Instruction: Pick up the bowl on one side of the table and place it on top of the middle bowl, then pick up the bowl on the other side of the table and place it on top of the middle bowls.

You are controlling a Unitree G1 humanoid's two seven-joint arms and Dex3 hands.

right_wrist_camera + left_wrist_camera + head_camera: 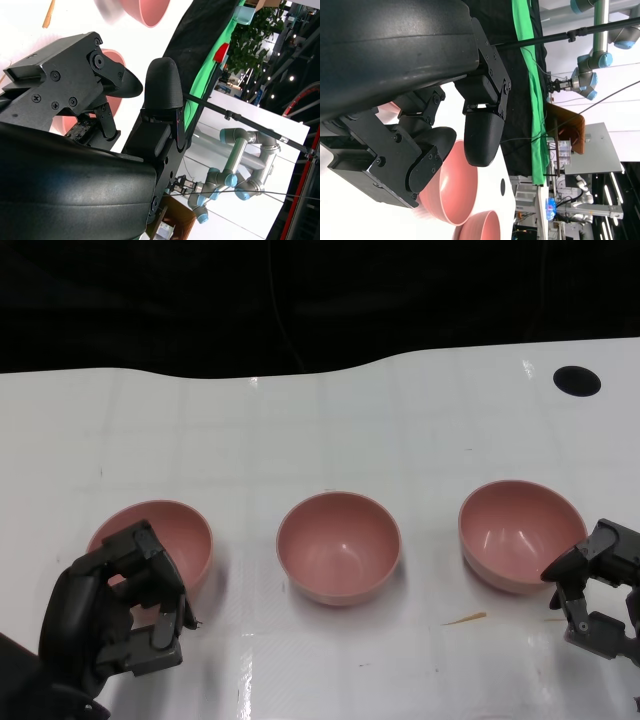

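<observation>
Nearest the camera, the left hand [115, 615] sits at the front left of the white table [330, 430], its black fingers [150, 565] curled inward and overlapping the near rim of the left pink bowl [170, 530]. From the head view it is hard to say whether the fingers actually touch that rim or only hang in front of it; the left wrist view shows fingers [482, 127] apart with a pink bowl [452, 187] just beyond them and nothing clamped between them, so the hand appears to hold nothing. At the front right, the right hand [598, 590] hovers above the table beside the right pink bowl [520, 535], its fingers [570, 565] bent and parted just next to the bowl's near right side, gripping nothing that can be seen. In the right wrist view the fingers [162, 90] stand apart with pink showing behind them.

A little farther back, the three bowls stand upright in a row across the table, well apart from one another. The middle pink bowl [338, 545] stands between the other two with nothing stacked on it. All three interiors look bare, showing only glossy highlights. A small brownish streak [465, 619] marks the table in front of the gap between the middle and right bowls.

Farther off, a round black hole [577, 380] sits near the table's far right corner, and beyond the table's far edge lies a dark backdrop [250, 300].
</observation>
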